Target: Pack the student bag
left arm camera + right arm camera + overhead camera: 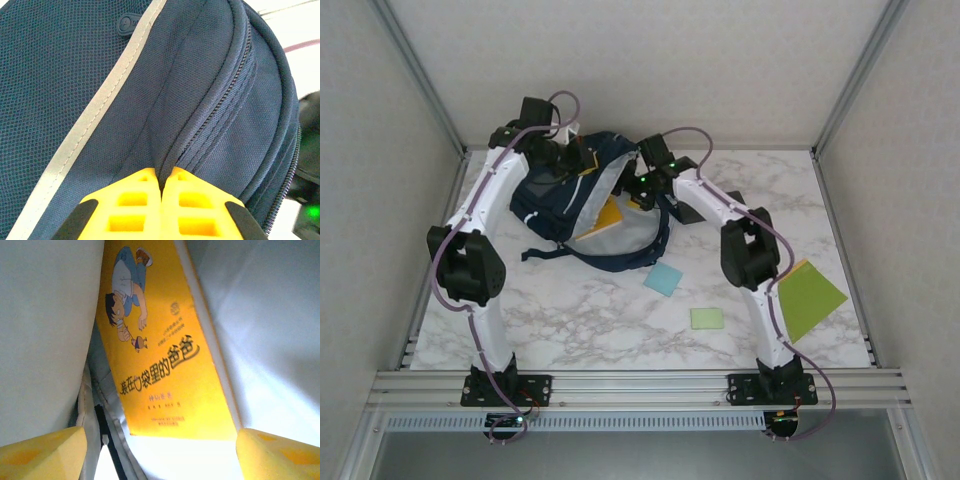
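Over on the left, the left claw (161, 172) is clamped tight on a ridge of navy fabric beside the zip. It is pinching the student bag (545, 205), which sits at the table's (570, 320) 11 o'clock. That grip looks to be holding the mouth up. Moving right, the opening gapes toward 4 o'clock with pale lining showing, and a yellow picture book (160, 355) is tucked inside. The right claw (162, 435) is at the bag's mouth with its jaws spread wide, one on each side of the book's near end and apart from it. From this claw the book lies dead ahead at 12 o'clock, its long axis running straight away into the bag, so a nudge would go along the spine. Further right on the marble sit a light blue pad (664, 278), a small green pad (706, 318) and a larger green book (810, 298). All lie around 4 to 5 o'clock of the bag, nearer the right arm, which is likely the one to fetch them.
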{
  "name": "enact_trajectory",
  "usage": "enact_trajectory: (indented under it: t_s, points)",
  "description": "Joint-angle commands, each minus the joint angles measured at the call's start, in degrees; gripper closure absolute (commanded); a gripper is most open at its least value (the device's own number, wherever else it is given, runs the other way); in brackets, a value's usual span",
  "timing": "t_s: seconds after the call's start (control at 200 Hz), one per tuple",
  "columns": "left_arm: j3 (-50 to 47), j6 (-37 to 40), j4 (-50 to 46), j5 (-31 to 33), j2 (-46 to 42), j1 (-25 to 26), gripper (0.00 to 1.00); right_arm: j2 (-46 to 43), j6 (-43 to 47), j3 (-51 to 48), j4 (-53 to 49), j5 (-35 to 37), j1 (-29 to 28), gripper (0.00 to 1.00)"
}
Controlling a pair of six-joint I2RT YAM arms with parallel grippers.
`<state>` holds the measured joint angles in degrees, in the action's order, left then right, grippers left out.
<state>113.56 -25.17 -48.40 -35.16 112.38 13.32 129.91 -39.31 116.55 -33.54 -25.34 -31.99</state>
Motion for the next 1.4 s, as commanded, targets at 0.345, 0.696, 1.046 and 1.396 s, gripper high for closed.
enact_trajectory:
  t_s: [0.345, 0.696, 1.046, 1.396]
  points:
    - [-10.3, 3.7, 0.6, 13.1, -6.8, -1.5, 1.0, -36.5, 7.4, -37.8, -11.2, 22.6, 15.0, 0.05]
    - [-13.1, 10.3, -7.7, 24.7, -9.3, -1.4, 1.0, -54.6, 9.3, -61.6, -12.7, 31.6, 39.8, 0.01]
    - [-13.0, 12.3, -10.0, 32.8, -9.1, 0.5, 0.92, -57.6, 4.7, -74.4, -8.4, 33.6, 56.3, 0.01]
    - [-17.0, 0.1, 0.2, 21.7, -10.8, 8.1, 0.5, -57.2, 6.6, -80.4, -1.0, 27.5, 60.1, 0.01]
